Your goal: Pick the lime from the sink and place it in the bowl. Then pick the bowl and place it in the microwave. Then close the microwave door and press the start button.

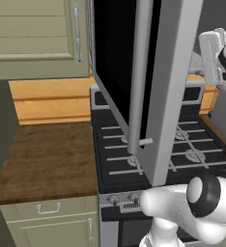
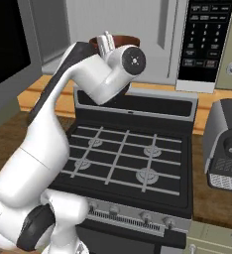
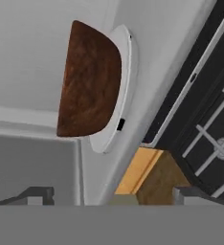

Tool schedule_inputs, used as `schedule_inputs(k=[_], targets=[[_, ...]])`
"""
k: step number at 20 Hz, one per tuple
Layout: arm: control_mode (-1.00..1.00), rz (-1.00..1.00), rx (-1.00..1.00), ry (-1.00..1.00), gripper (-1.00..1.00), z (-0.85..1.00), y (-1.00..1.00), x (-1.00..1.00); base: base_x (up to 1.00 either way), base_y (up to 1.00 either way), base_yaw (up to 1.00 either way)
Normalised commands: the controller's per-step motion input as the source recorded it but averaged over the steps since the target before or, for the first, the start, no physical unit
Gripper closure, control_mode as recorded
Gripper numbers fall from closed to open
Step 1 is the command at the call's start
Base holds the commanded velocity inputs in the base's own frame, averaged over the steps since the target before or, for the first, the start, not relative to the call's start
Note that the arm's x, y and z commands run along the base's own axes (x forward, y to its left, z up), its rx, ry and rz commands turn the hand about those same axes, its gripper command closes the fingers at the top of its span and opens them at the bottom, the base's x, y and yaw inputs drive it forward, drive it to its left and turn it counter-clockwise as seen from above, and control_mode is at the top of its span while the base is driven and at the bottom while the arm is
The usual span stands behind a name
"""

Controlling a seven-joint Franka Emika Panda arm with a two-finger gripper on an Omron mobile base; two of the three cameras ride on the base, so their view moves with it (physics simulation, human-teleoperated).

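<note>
Bowl [image 3: 87, 81] — brown, rigid, likely light, seated on the white turntable [image 3: 121, 95] inside the microwave [image 2: 138, 44], upper left of the hand view; gripper [image 3: 111, 194] parted and empty just before it — next hold, by judgement, the door's bar handle [image 1: 139, 72].

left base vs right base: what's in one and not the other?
Left base view: the long bar handle of the open microwave door.

Right base view: the brown bowl inside the microwave, the microwave's button panel, a coffee machine, and the open tool in front of the bowl.

Both: the gas range with its burner grates and front knobs, plus the white arm.
</note>
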Motion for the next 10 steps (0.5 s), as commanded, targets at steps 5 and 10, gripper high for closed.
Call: schedule_inputs(k=[5, 10], targets=[[-1.00, 0.01, -0.25, -0.02, -1.00, -0.73, -0.07, -0.18, 0.00, 0.00, 0.00], [-1.00, -0.01, -0.44, -0.03, -1.00, -0.46, -0.17, 0.00, 0.00, 0.00, 0.00]])
